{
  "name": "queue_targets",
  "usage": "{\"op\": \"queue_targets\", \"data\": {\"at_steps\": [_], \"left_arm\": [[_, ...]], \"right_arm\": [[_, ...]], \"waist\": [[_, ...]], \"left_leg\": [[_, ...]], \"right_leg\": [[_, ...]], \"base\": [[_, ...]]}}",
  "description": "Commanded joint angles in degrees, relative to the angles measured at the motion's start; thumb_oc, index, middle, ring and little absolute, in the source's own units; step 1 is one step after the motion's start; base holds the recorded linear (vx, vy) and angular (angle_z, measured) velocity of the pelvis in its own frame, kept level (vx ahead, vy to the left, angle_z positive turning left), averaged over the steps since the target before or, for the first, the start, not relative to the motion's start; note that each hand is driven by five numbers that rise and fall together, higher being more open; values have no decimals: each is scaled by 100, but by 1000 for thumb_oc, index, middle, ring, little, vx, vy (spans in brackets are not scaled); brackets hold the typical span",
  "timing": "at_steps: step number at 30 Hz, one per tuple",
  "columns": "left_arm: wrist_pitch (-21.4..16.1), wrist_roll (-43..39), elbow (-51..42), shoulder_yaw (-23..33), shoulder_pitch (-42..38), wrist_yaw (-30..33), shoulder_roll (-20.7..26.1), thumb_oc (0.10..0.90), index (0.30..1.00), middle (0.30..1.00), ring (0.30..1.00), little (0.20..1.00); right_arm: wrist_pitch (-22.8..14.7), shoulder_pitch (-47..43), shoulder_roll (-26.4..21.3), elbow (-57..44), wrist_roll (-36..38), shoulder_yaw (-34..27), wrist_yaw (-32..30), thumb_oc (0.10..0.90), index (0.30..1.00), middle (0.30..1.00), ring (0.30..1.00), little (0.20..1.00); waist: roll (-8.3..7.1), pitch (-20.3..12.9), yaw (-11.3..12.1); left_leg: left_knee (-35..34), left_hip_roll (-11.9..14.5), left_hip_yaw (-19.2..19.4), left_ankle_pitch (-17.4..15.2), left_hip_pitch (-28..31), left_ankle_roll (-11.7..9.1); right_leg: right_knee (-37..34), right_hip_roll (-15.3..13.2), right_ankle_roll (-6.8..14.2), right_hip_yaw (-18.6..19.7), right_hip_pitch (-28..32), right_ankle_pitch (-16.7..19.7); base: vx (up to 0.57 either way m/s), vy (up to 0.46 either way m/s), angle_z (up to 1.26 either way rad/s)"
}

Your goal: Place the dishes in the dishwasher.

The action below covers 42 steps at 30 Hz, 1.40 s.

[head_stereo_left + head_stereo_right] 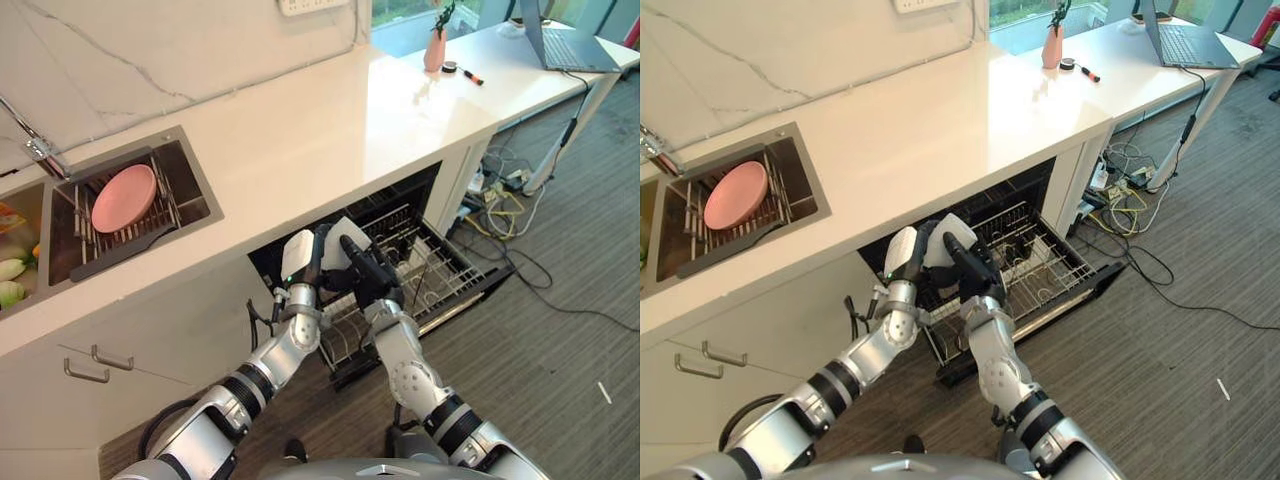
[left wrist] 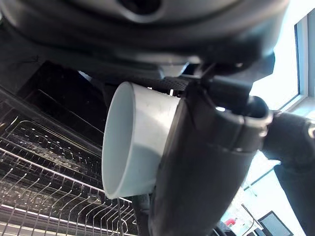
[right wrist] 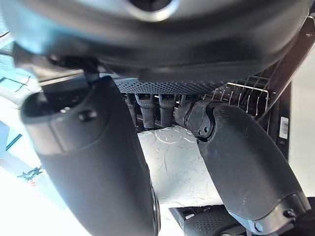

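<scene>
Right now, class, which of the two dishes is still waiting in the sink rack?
The pink plate, leaning in the sink rack. The white cup is held in the left hand, above the dishwasher rack.

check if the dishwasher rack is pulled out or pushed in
Pulled out: the wire rack sticks out past the counter front, over the floor.

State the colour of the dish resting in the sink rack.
Pink: the plate in the sink rack, clearest in the left eye view.

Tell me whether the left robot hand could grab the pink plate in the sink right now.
Probably not: the left robot hand is down at the dishwasher rack, already curled round a white bowl, and the pink plate sits up in the sink rack.
</scene>
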Motion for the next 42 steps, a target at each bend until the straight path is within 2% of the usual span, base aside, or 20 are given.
{"op": "queue_targets", "data": {"at_steps": [1, 2, 3, 4, 5, 11, 17, 18, 19, 20, 27, 30, 34, 35, 37, 38, 42], "left_arm": [[-969, 386, -336, -954, -1278, -145, -590, 400, 300, 300, 300, 300], [-999, 354, -376, -987, -1282, -189, -595, 400, 300, 300, 300, 300], [-1038, 276, -407, -1006, -1285, -246, -611, 400, 300, 300, 300, 300], [-1039, 274, -407, -1006, -1287, -247, -610, 400, 300, 300, 300, 300], [-1087, 175, -465, -1036, -1306, -355, -627, 400, 300, 300, 300, 300], [-1217, -56, -564, -1134, -1326, -612, -641, 400, 300, 300, 300, 300], [-1284, -314, -772, -1268, -1263, -890, -606, 400, 300, 300, 300, 300], [-1284, -314, -771, -1270, -1264, -890, -606, 439, 359, 359, 359, 359], [-1278, -310, -744, -1298, -1275, -908, -607, 579, 568, 568, 568, 568], [-1262, -295, -694, -1323, -1287, -919, -604, 800, 900, 900, 900, 900], [-1194, -223, -565, -1371, -1297, -1076, -555, 800, 900, 900, 900, 900], [-1031, -486, -452, -1447, -1204, -1647, -482, 800, 900, 900, 900, 900], [-797, -787, -1128, -1348, -982, -2392, 111, 800, 900, 900, 900, 900], [-847, -910, -1463, -1162, -839, -2625, 394, 800, 900, 900, 900, 900], [-864, -993, -1635, -1020, -744, -2731, 557, 800, 900, 900, 900, 900], [-908, -1003, -1822, -838, -588, -2820, 775, 800, 900, 900, 900, 900], [-940, -756, -1812, -652, -324, -2851, 917, 800, 900, 900, 900, 900]], "right_arm": [[-69, -1308, 1135, 58, 70, 264, 382, 800, 900, 900, 900, 900], [-74, -1346, 1131, 93, 48, 256, 374, 800, 900, 900, 900, 900], [-77, -1388, 1141, 124, 42, 218, 388, 739, 808, 808, 808, 808], [-77, -1391, 1142, 127, 43, 215, 390, 593, 589, 589, 589, 589], [-70, -1451, 1148, 190, 14, 170, 465, 400, 300, 300, 300, 300], [-116, -1498, 1089, 268, -124, 95, 687, 400, 300, 300, 300, 300], [-406, -1562, 1135, 267, -230, -167, 631, 400, 300, 300, 300, 300], [-407, -1562, 1136, 265, -234, -168, 625, 400, 300, 300, 300, 300], [-462, -1594, 1152, 251, -282, -214, 571, 400, 300, 300, 300, 300], [-551, -1652, 1171, 182, -380, -303, 479, 400, 300, 300, 300, 300], [-826, -1722, 1090, -34, -711, -638, 204, 400, 300, 300, 300, 300], [-844, -1673, 975, -116, -907, -958, -69, 400, 300, 300, 300, 300], [-850, -1645, 876, -366, -1090, -1419, -625, 400, 300, 300, 300, 300], [-753, -1677, 746, -335, -1402, -1634, -810, 400, 300, 300, 300, 300], [-681, -1669, 679, -295, -1568, -1713, -884, 400, 300, 300, 300, 300], [-512, -1663, 533, -184, -1863, -1833, -974, 400, 300, 300, 300, 300], [-265, -1627, 308, 26, -2373, -1959, -1058, 400, 300, 300, 300, 300]], "waist": [[-490, -102, 36], [-487, -102, 38], [-480, -107, 33], [-481, -106, 34], [-479, -104, 34], [-472, -112, 24], [-443, -94, 6], [-444, -94, 8], [-438, -92, 4], [-420, -90, -5], [-357, -92, -26], [-305, -91, -57], [-205, -121, -24], [-179, -138, 16], [-177, -131, 32], [-171, -131, 75], [-184, -123, 115]], "left_leg": [[-128, -110, -108, -322, 218, -407], [-128, -110, -113, -325, 220, -405], [-128, -114, -122, -324, 219, -404], [-128, -114, -123, -324, 219, -404], [-128, -114, -131, -325, 221, -404], [-128, -111, -130, -337, 222, -394], [-128, -107, -136, -344, 233, -386], [-128, -107, -137, -344, 232, -386], [-128, -105, -136, -343, 235, -385], [-128, -109, -137, -342, 236, -382], [-128, -116, -138, -370, 282, -367], [-128, -120, -134, -378, 309, -364], [-128, -104, -118, -396, 361, -381], [-128, -101, -126, -399, 380, -389], [-128, -95, -135, -395, 386, -392], [-128, -88, -159, -392, 393, -394], [-128, -75, -177, -393, 412, -399]], "right_leg": [[-2179, -317, 677, -118, 1318, 913], [-2179, -316, 679, -117, 1321, 909], [-2179, -314, 681, -124, 1322, 905], [-2179, -314, 681, -124, 1322, 905], [-2179, -310, 684, -137, 1320, 898], [-2179, -311, 681, -143, 1337, 883], [-2179, -311, 691, -152, 1323, 868], [-2179, -311, 691, -152, 1323, 868], [-2179, -314, 691, -159, 1323, 863], [-2179, -317, 691, -162, 1321, 859], [-2179, -319, 696, -183, 1358, 837], [-2179, -319, 696, -178, 1370, 836], [-2179, -312, 701, -196, 1401, 793], [-2179, -304, 694, -212, 1426, 765], [-2179, -300, 687, -225, 1441, 756], [-2179, -290, 674, -246, 1458, 739], [-2179, -273, 649, -269, 1497, 711]], "base": [[0, 0, 0], [0, 0, 0], [0, 0, 0], [0, 0, 0], [0, 0, 0], [0, 0, 0], [0, 0, 0], [0, 0, 0], [0, 0, 0], [0, 0, 0], [-2, 3, 5], [0, 0, 0], [0, 0, 0], [0, 0, 0], [11, -16, 9], [12, -25, 12], [8, -14, 5]]}}
